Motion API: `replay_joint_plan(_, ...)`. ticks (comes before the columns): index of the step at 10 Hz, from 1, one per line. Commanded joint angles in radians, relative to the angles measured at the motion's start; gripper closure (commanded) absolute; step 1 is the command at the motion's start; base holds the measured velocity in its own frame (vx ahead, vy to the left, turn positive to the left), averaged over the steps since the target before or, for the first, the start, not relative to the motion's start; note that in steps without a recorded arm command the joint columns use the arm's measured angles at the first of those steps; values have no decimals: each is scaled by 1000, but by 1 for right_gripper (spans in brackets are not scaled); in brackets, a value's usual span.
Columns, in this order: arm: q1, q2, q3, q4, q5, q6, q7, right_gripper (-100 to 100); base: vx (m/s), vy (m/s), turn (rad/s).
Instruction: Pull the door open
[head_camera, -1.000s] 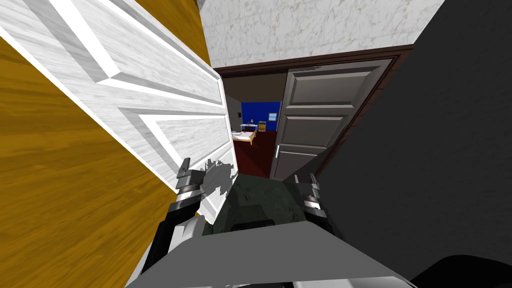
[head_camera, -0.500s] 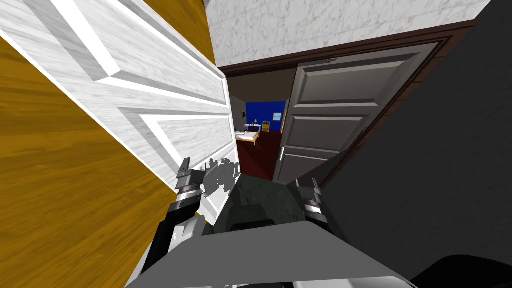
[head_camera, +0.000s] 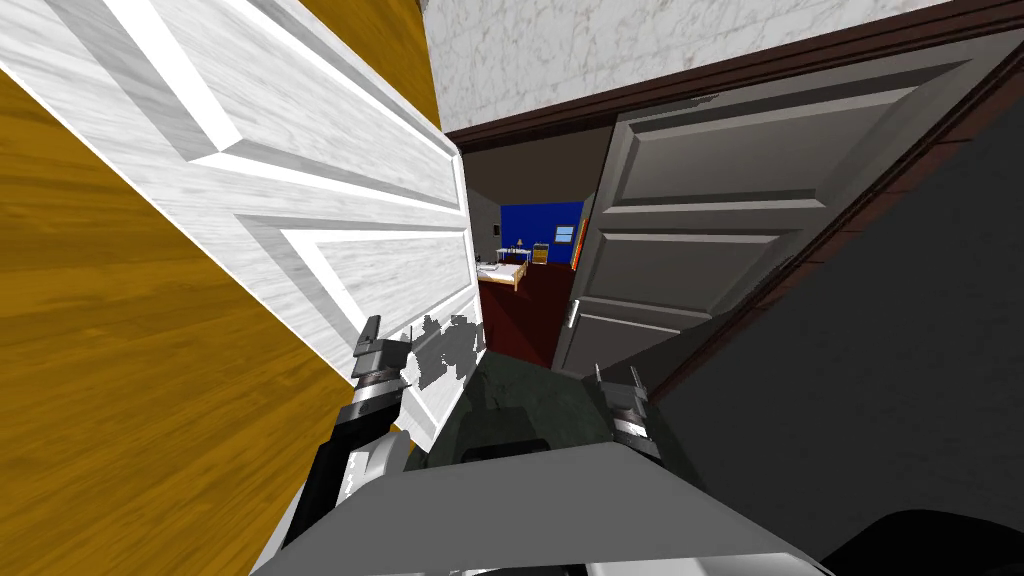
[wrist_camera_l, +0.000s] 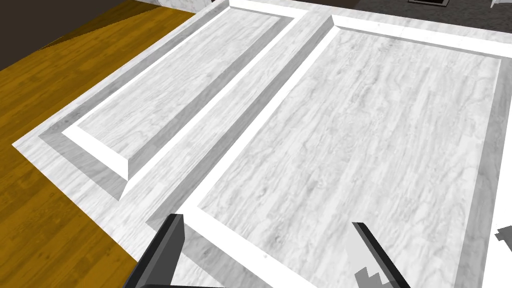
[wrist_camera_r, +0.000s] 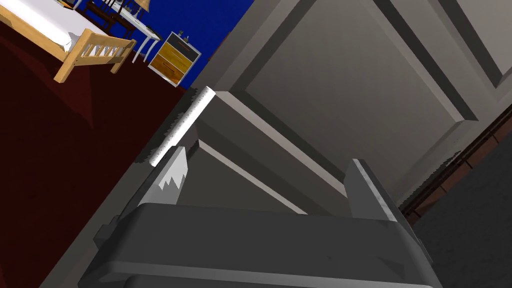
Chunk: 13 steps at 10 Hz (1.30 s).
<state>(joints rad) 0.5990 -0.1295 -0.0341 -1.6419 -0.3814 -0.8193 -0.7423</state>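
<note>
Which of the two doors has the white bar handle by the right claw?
The grey door: its handle lies beside the open right claw. The white door faces the left claw.

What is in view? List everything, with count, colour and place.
white door: one, white, panelled, on my left.
grey door: one, grey, panelled, ahead right, ajar.
handle: one, white bar, near the grey door's free edge.
door frame: one, dark brown, above the grey door.
bed: one, light wood with a white top, in the room beyond.
nightstand: one, yellow drawers, against the blue wall.
left end effector: one, open, facing the white door.
right end effector: one, open, beside the handle, not gripping it.
</note>
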Motion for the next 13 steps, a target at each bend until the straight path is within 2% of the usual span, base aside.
replay_joint_plan(1,4,-2,2,24,-21,-12,-34,-100,99,-36,123)
replay_joint_plan(13,22,-15,12,208,-164,-98,-260,-100,92,-42,127)
